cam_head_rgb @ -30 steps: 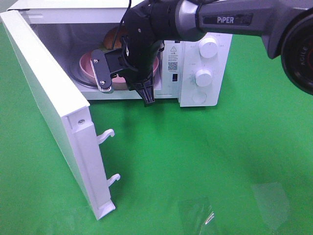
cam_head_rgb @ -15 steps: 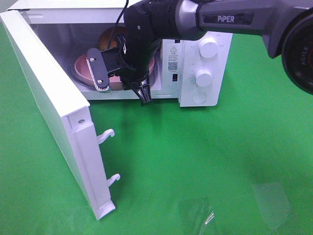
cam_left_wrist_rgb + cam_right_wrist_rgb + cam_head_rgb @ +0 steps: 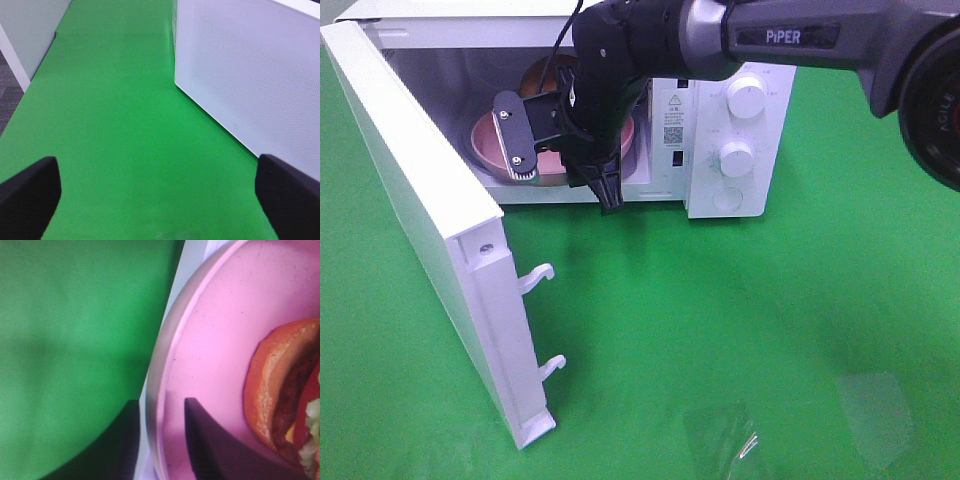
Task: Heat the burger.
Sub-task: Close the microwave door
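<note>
Right hand: my right gripper (image 3: pixel 563 168) is at the mouth of the microwave (image 3: pixel 730 110). Its jaws are partly parted astride the near rim of the pink plate (image 3: pixel 215 315). A sliver of gap shows on each side, so it pinches nothing.
Left hand: my left gripper (image 3: pixel 160 200) is spread wide and empty, over the green table (image 3: pixel 115 125) beside a white panel (image 3: pixel 250 75).
Burger: the burger (image 3: pixel 285 390) sits on the plate inside the cavity, away from the rim I straddle.
Plate: on the cavity floor, near rim close to the front edge.
Door: the door (image 3: pixel 420 200) is swung wide open.
Step in hand: letting go of the plate, I judge.
Doing it well: widen the jaws a touch more, then back straight out level with the rim. That way neither finger hooks the rim and drags the plate forward.
Watch: the wrist passing the cavity frame.
</note>
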### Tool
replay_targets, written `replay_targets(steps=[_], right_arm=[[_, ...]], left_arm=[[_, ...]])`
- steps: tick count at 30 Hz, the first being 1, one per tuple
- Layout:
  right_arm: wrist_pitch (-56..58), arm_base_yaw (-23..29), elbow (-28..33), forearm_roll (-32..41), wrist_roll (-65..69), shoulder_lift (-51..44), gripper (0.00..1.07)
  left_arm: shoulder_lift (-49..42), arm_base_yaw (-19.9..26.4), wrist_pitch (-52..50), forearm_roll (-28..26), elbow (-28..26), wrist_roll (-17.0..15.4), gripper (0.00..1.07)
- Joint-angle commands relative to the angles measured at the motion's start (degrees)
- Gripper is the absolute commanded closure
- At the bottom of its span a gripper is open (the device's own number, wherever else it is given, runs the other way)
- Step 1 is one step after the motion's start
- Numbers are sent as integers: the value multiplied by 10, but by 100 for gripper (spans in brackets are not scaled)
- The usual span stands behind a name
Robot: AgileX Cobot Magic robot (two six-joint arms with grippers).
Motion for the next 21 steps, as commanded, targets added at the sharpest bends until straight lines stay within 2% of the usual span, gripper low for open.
replay_targets(steps=[1, 4, 13, 20, 21], right_arm=[[-2, -1, 1, 5, 6, -9, 67], [-7, -1, 12, 18, 5, -15, 63], [-40, -1, 56, 32, 5, -49, 62], [-66, -1, 127, 33, 5, -94, 55], [-72, -1, 151, 35, 4, -109, 53]], left_arm=[[-10, -1, -3, -2, 0, -2, 7], [-10, -1, -3, -2, 0, -2, 7], [-10, -1, -3, -2, 0, -2, 7], [-10, -1, -3, -2, 0, -2, 7], [-10, -1, -3, -2, 0, -2, 7]])
